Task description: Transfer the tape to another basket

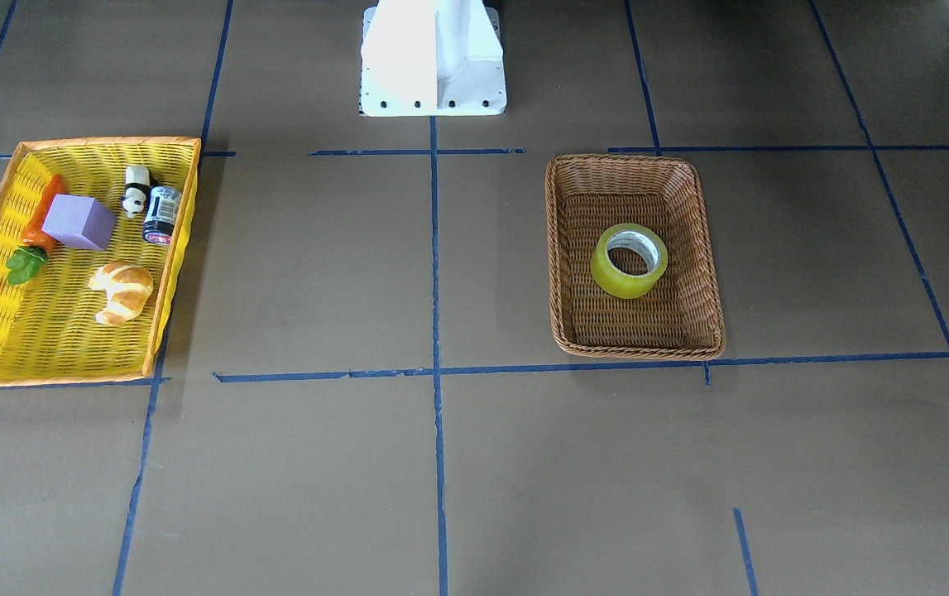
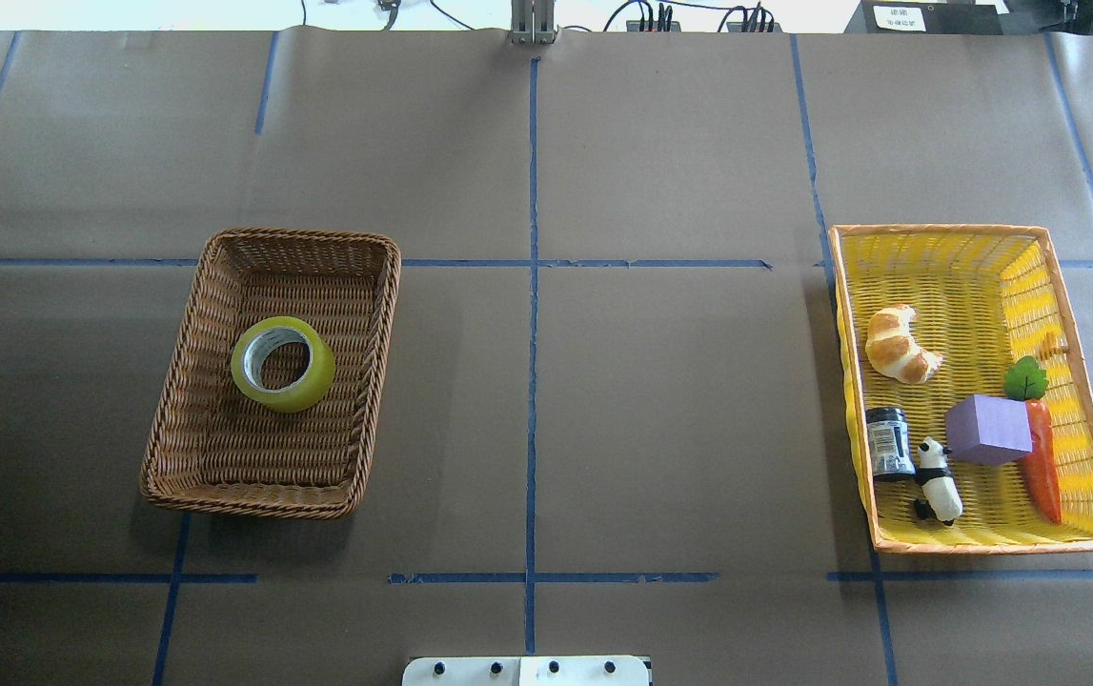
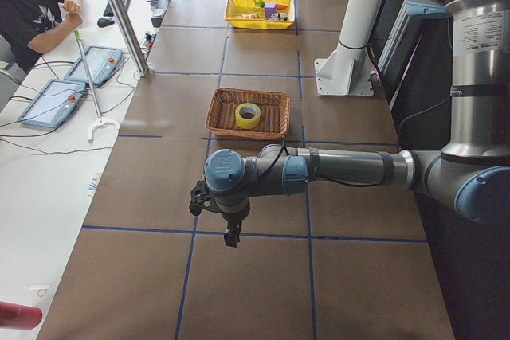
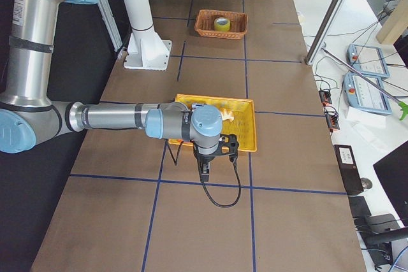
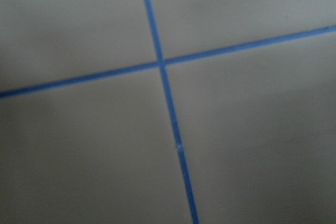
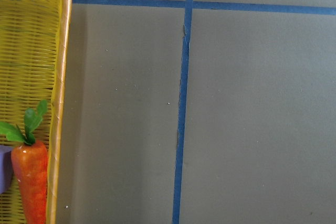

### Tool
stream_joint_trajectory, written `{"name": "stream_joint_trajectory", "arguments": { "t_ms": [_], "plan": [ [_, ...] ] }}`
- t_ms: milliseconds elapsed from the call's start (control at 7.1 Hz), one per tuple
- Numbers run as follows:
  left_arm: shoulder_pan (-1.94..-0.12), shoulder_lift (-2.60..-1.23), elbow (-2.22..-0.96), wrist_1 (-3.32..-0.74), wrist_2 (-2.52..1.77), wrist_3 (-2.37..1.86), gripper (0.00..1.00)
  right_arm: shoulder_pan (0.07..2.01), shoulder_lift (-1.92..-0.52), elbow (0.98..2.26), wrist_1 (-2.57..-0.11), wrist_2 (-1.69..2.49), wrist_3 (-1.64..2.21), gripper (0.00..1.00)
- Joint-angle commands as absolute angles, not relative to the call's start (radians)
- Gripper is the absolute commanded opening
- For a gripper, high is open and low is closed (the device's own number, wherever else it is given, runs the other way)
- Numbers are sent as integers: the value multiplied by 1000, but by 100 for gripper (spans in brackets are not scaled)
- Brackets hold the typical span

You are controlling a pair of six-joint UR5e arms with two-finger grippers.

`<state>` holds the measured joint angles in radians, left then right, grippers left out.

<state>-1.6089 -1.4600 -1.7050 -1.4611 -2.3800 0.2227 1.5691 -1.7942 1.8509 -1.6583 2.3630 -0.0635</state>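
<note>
1. Table [image 2: 660, 429]: flat brown paper, gridded with blue lines.
2. Left gripper [image 3: 231, 236], right gripper [image 4: 204, 169]: I see both only from the side cameras, so I cannot tell their finger spread. The left hangs over bare paper, well apart from the basket. The right hangs just outside the yellow basket.
3. Yellow basket [image 2: 994, 547]: rectangular plastic weave, orange rim.
4. Basket [image 2: 251, 502]: brown wicker, rounded corners, raised sides.
5. Tape [image 2: 313, 386]: translucent yellow roll, white core, lying flat mid-floor in the basket, apart from its walls.
6. In the yellow basket: purple cube [image 2: 987, 430] touching the carrot [image 2: 1043, 457]; croissant [image 2: 900, 345]; panda [image 2: 939, 481] beside a dark jar [image 2: 889, 441].
</note>
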Motion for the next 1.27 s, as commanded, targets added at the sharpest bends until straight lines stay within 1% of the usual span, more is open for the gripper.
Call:
{"name": "stream_joint_trajectory", "arguments": {
  "t_ms": [0, 1127],
  "plan": [
    [-1611, -1418, -1722, -1465, -2353, 224, 100, 1569, -1796, 1847, -1658, 2364, -61, 100],
    [-1605, -1411, -1735, -1466, -2365, 229, 100, 1568, -1796, 1847, -1658, 2367, -60, 100]
  ]
}}
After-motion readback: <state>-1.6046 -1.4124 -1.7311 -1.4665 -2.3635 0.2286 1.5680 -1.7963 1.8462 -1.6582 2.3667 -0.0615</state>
